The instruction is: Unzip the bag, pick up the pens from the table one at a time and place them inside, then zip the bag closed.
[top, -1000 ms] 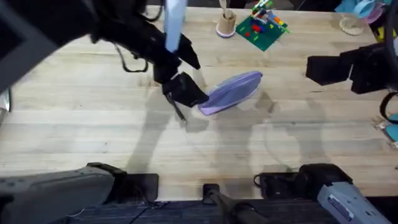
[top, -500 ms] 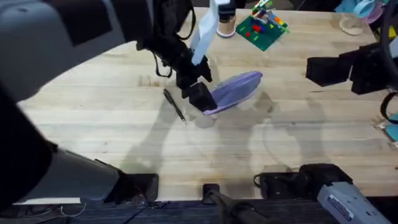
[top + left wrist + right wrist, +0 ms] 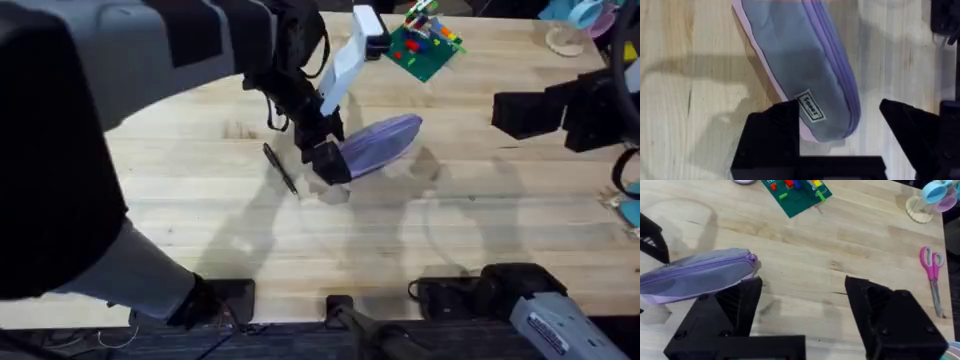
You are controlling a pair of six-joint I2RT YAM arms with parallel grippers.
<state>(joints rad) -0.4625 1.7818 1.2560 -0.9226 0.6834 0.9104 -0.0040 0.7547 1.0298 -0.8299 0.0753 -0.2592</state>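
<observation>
1. The tabletop (image 3: pixel 200 230) is pale butcher-block wood with long plank grain, and the arm bases sit at its near edge.
2. The pouch (image 3: pixel 378 146), a soft lavender fabric oval with a darker purple zipper along its upper edge, lies slanted near the middle of the tabletop; it is zipped shut.
3. The left gripper (image 3: pixel 330 160) sits at the pouch's near-left end. In the left wrist view its black fingers are spread, one on each side of that rounded end, where a small sewn label (image 3: pixel 810 105) shows on the cloth. Whether the fingers touch the fabric cannot be told.
4. The pen (image 3: pixel 280 167), a thin black stick, lies flat on the wood just left of the pouch and the left gripper, apart from both.
5. The right gripper (image 3: pixel 520 110) hangs well to the right of the pouch, its blocky black fingers spread wide with nothing between them.
6. Pink-handled scissors (image 3: pixel 932 275) lie farther right of the pouch.
7. Beyond the pouch, near the far edge, a green baseplate (image 3: pixel 420 45) carries small coloured bricks.
</observation>
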